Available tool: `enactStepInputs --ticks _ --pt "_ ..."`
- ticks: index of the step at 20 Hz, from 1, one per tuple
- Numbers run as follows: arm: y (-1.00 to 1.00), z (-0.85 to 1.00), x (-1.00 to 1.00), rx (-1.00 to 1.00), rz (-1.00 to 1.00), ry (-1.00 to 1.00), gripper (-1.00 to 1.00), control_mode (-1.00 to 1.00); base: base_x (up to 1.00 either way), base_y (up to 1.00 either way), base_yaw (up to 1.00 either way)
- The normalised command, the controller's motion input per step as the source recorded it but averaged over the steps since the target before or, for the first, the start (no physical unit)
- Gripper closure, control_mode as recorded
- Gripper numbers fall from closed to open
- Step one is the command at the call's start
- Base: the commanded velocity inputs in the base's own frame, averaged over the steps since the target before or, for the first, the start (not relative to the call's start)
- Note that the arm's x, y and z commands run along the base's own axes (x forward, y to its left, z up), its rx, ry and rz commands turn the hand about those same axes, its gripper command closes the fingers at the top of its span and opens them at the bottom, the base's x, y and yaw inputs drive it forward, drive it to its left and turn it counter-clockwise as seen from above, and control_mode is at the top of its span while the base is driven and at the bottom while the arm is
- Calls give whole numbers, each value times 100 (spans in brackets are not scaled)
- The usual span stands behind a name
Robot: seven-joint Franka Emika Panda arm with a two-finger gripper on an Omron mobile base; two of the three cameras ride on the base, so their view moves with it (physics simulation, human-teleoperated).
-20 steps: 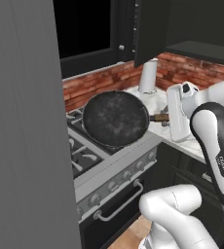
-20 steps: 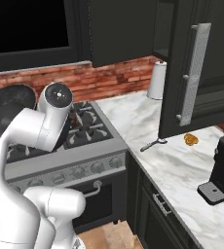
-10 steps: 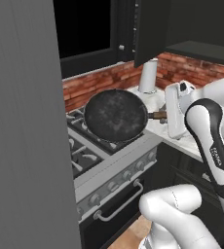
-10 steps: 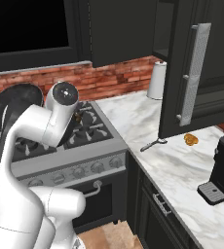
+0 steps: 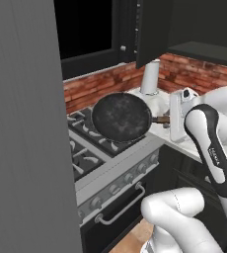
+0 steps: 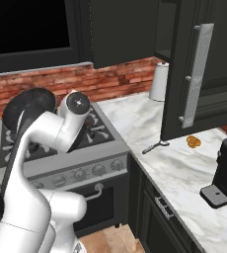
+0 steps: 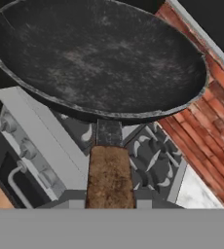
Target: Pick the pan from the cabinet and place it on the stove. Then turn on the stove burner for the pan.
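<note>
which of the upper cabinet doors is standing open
The cabinet door right of the stove, with the long silver bar handle: it swings out over the marble counter, while the others sit flush.

pan above stove | cabinet right of stove

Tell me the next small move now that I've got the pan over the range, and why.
Probably lower it. The gripper is shut on the handle of the frying pan, which hangs tilted in the air above the stove grates, not resting on a burner. Level it and ease it down.
</note>
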Motion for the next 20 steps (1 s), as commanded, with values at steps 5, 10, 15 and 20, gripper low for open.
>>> enactStepInputs --ticks 5,10,15,20 --pt "-9 -17 50 2 -9 12 100 -100 0 0 0" --pt "-12 -21 61 0 -8 14 100 -100 0 0 0" --pt "-14 -26 54 0 -6 15 100 -100 0 0 0" --pt "-5 -30 58 0 -4 10 100 -100 0 0 0"
